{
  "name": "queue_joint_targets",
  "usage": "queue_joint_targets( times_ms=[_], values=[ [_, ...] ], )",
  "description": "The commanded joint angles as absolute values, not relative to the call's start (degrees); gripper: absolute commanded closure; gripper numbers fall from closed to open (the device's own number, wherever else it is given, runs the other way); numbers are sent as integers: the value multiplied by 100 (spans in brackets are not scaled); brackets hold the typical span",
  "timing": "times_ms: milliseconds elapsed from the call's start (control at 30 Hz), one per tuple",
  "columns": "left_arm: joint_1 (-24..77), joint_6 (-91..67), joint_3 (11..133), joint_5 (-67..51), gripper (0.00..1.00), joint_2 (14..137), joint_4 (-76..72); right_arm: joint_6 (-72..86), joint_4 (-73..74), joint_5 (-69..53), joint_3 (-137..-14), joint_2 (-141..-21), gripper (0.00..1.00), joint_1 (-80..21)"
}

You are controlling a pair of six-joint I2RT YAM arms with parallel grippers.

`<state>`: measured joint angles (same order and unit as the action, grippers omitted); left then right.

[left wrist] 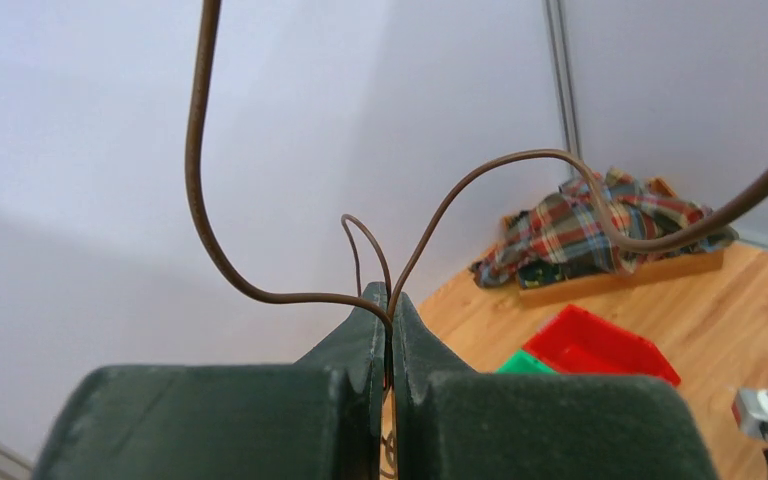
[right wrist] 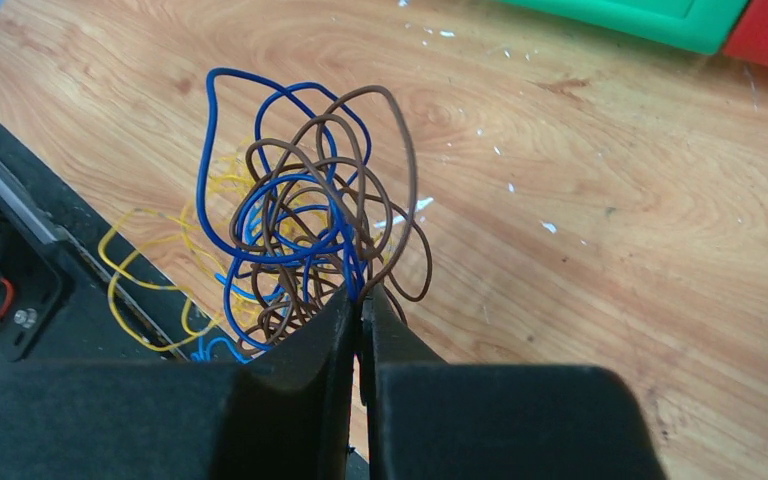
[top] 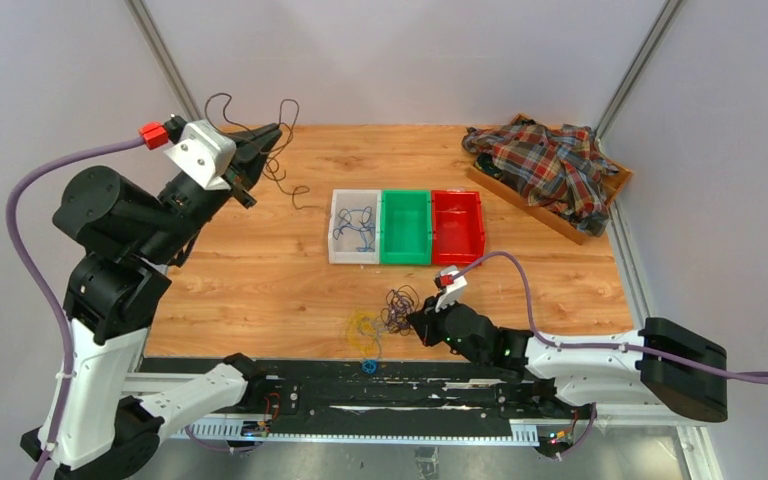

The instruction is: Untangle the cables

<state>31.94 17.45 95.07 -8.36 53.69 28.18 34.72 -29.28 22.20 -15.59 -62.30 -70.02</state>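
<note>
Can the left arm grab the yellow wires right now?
Probably not. The left gripper is shut on a long brown wire, raised at the back left. The thin yellow wires lie beside the right gripper, which pinches the blue-and-brown wire tangle.

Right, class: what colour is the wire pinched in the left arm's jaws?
Brown. The wire shows best in the left wrist view.

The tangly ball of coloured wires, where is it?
Top view: the clump of blue, brown and yellow wires sits near the front edge of the wooden table, below the green plastic bin, pinched by the right gripper.
</note>
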Motion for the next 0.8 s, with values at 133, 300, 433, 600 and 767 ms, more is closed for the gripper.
queue_joint_targets(
  times_ms=[133, 300, 433, 600, 767],
  values=[
    [3156, 1451, 9636, -1292, 100, 5687, 2863, 3198, -2027, 2238, -2021, -5740, 59, -7057],
    [3156, 1435, 9128, -1787, 100, 5816, 3011, 3125, -917, 2467, -2336, -4772, 22, -7002],
    [3164, 1292, 8983, -2175, 100, 6137, 3010, 3082, 173, 3203, -2724, -4039, 20, -6914],
    [3316, 1210, 9089, -2326, 100, 6768, 2997, 3143, 792, 3930, -3006, -3640, 22, -6534],
    [3750, 1337, 9239, -2246, 100, 7549, 2736, 3477, 1292, 4077, -3340, -4014, 26, -5496]
  ],
)
